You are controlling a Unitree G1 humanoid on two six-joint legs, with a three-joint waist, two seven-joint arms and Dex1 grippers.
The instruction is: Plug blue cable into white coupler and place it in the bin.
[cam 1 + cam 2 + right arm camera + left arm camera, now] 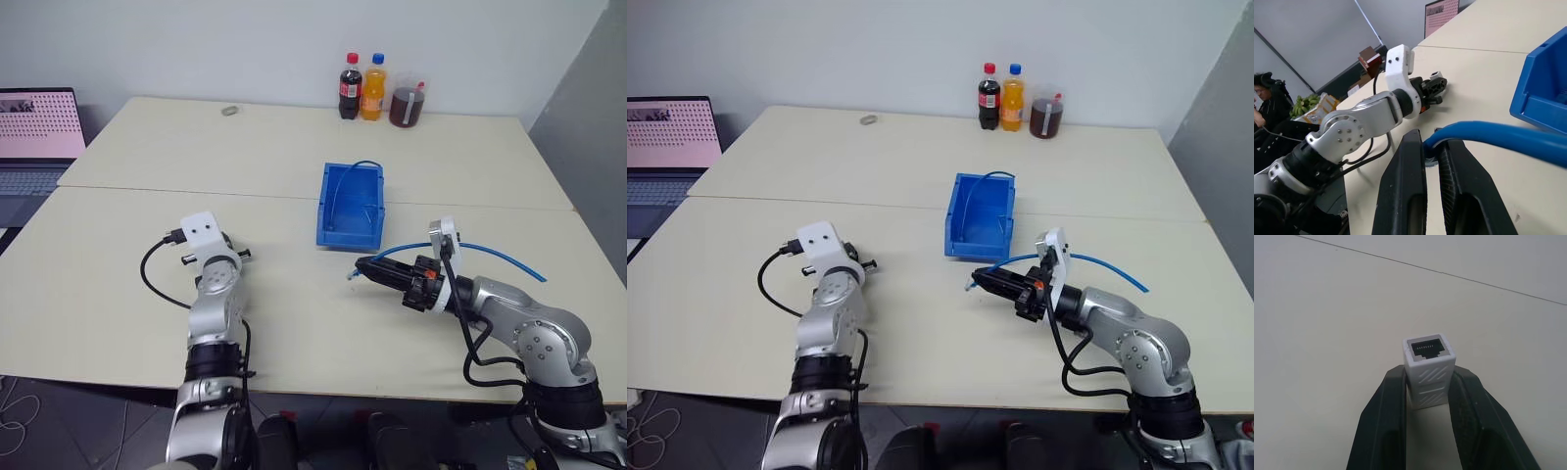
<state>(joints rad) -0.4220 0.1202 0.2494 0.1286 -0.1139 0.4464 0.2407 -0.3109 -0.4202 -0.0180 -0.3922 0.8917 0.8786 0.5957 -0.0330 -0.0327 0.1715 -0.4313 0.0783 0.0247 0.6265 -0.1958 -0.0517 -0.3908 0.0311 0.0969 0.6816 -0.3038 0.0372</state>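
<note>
Left gripper (1429, 396) pinches the white coupler (1428, 366) between its fingers, dark socket facing outward. Ahead of the right gripper lies the blue bin (351, 206). Right gripper (1432, 147) is clamped on the blue cable (1498, 134), which trails away behind it over the table (147, 304).

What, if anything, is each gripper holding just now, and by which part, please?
The left gripper pinches the white coupler by its lower sides, socket facing outward. The right gripper grips the blue cable close to its plug end.
</note>
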